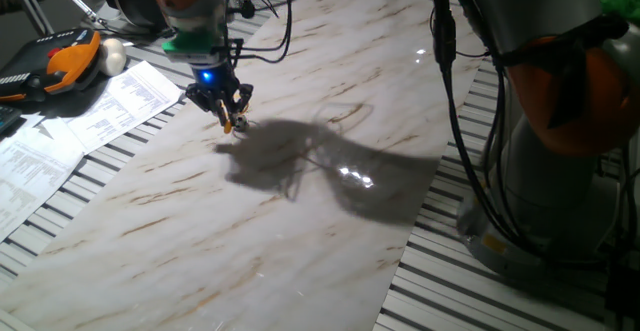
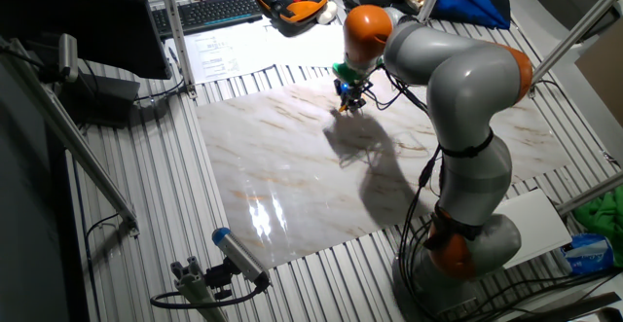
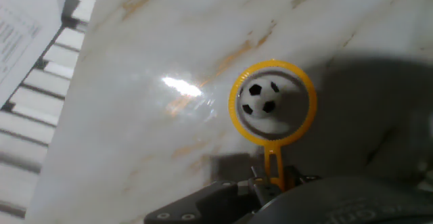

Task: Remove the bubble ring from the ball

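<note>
The bubble ring (image 3: 235,112) is a thin orange-yellow loop with a short handle (image 3: 272,162). In the hand view the small white ball with dark patches (image 3: 262,101) shows inside the loop, on the marble board. My gripper (image 3: 272,182) is shut on the ring's handle at the bottom of that view. In one fixed view the gripper (image 1: 229,114) hangs low over the board's far left part with a bit of orange at its tips; the ball is just visible there. In the other fixed view the gripper (image 2: 348,102) is at the board's far edge. I cannot tell whether the loop touches the ball.
The marble board (image 1: 300,211) lies on a slatted table. Printed papers (image 1: 110,106), an orange-and-black tool (image 1: 60,63) and a larger whitish ball (image 1: 113,59) lie to the left. A keyboard (image 2: 209,11) is at the back. The arm's base (image 2: 458,254) stands beside the board.
</note>
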You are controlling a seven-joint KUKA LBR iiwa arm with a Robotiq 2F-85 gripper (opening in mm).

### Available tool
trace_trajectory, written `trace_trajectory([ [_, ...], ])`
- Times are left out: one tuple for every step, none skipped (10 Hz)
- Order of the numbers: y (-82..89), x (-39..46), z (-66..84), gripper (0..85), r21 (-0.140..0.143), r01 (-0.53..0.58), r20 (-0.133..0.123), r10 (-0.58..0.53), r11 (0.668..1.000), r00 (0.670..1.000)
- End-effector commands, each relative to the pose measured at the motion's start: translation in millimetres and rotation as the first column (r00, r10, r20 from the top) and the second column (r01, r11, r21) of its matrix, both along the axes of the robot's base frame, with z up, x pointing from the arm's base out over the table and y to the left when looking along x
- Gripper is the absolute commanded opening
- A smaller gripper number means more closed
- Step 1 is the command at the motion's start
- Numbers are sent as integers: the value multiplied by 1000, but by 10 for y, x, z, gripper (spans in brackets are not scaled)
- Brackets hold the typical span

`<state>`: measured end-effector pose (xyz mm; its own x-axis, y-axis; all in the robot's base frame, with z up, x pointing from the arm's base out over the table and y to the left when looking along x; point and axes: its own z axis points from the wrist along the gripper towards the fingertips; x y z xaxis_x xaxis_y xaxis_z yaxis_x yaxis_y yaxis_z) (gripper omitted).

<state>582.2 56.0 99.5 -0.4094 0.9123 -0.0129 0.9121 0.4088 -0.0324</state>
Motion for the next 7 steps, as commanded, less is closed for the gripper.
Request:
trace_trajectory([
  [33,-27,33,0,1,-240,-6,240,971,971],
  [71,-59,52,0,-8,-318,-14,318,948,948],
  [93,-103,49,0,-22,-401,-24,401,916,916],
  [117,-161,39,0,-26,-464,-21,463,886,886],
  [133,-206,30,0,-37,-516,-21,515,856,857],
  [144,-243,6,0,-63,-569,-19,569,820,822],
  [157,-281,-38,0,-81,-608,7,610,790,792],
])
